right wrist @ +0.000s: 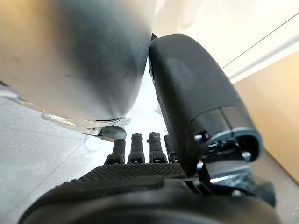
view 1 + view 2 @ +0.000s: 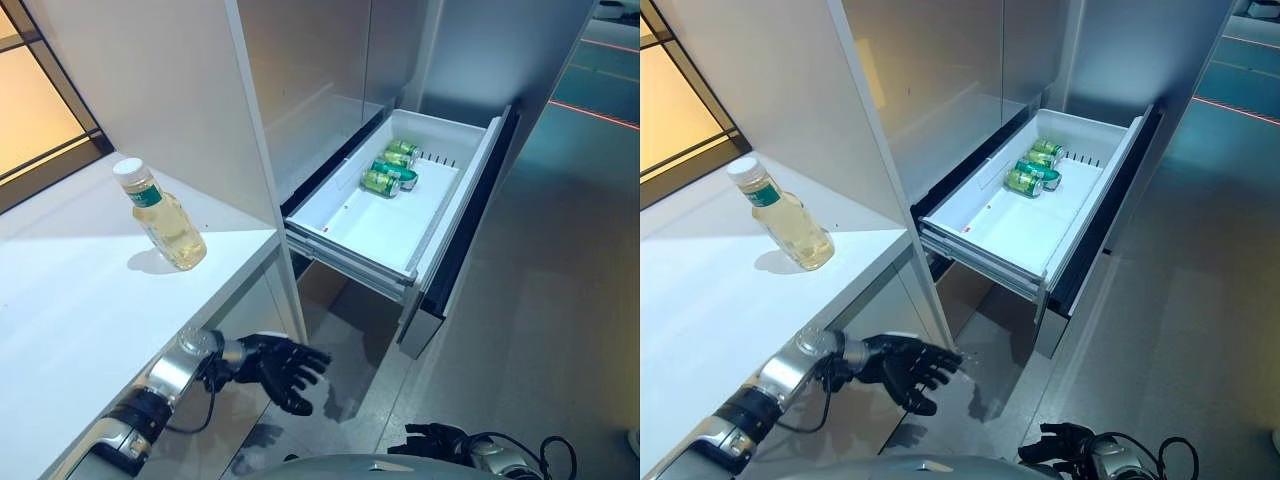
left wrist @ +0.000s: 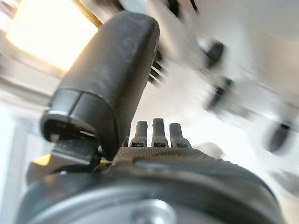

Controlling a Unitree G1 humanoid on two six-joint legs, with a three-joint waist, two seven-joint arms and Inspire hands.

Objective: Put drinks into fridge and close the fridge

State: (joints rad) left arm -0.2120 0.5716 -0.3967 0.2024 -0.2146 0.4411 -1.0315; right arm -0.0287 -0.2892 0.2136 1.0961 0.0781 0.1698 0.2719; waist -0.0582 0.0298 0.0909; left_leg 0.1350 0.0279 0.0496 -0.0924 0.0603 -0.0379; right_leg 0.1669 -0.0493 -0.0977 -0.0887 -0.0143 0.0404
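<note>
A clear bottle [image 2: 164, 216] of yellow drink with a white cap stands upright on the white counter [image 2: 70, 300] at the left. The white fridge drawer [image 2: 455, 205] is pulled out at the centre right, with green cans [image 2: 391, 168] lying at its far end. My left hand [image 2: 275, 368] hangs below the counter's edge, above the floor, fingers spread and empty. It also shows in the left wrist view [image 3: 154, 140]. My right hand [image 2: 435, 441] is low at the bottom edge, relaxed and empty, as the right wrist view [image 1: 140, 154] shows.
The fridge's grey body [image 2: 330, 70] rises behind the drawer, beside a white panel [image 2: 160, 90] at the counter's right end. Grey floor [image 2: 540, 320] spreads to the right of the drawer.
</note>
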